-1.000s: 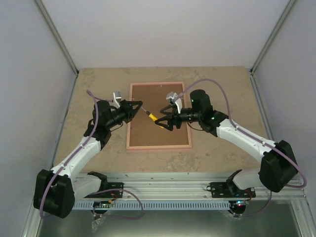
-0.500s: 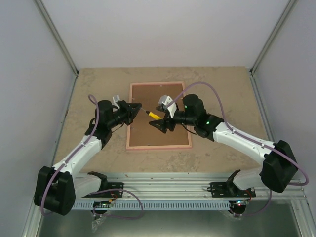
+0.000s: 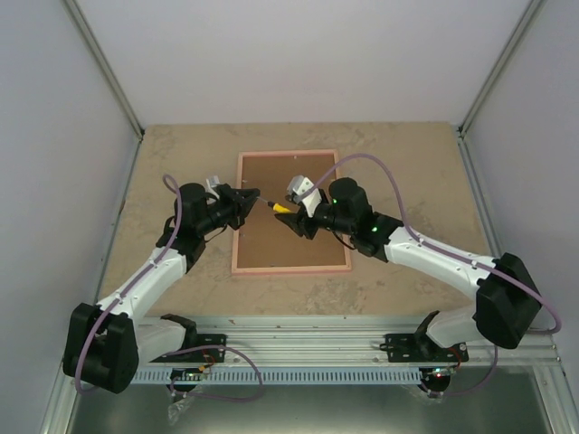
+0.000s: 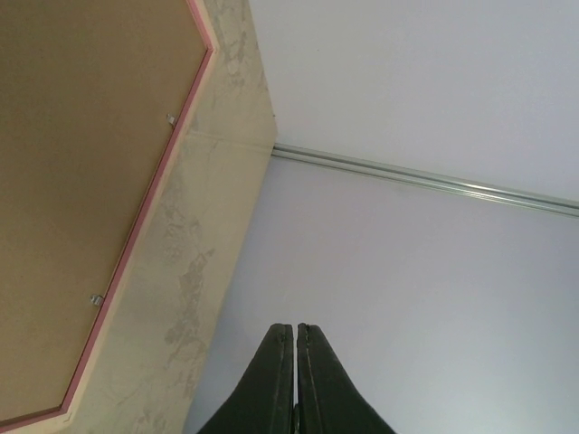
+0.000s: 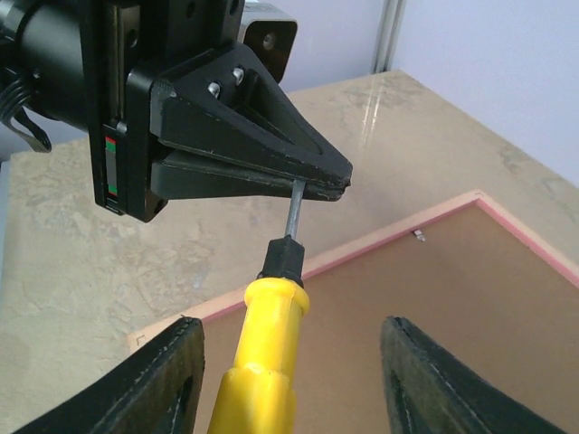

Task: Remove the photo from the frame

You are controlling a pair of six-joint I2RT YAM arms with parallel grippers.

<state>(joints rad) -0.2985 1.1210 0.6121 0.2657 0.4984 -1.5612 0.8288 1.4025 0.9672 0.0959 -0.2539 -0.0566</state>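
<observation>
The pink frame [image 3: 291, 268] lies face down on the table, its brown backing board [image 3: 271, 244] up. The photo is hidden under it. My left gripper [image 3: 256, 197] is shut on the thin metal shaft of a yellow-handled screwdriver [image 3: 281, 208] and holds it above the board. In the right wrist view the left fingers [image 5: 271, 136] pinch that shaft [image 5: 294, 206] above the yellow handle [image 5: 267, 362]. My right gripper [image 5: 291, 324] is open, one finger on each side of the handle, not touching it. It also shows in the top view [image 3: 289, 219].
Small metal tabs [image 4: 169, 117] [image 4: 94, 297] sit along the frame's pink rim [image 4: 154, 194]; another shows in the right wrist view [image 5: 419, 237]. The beige table [image 3: 407, 181] runs to white walls with metal corner posts.
My right gripper has moved left and a little farther back, so that its open fingers now stand astride the screwdriver handle. My left gripper has hardly moved.
</observation>
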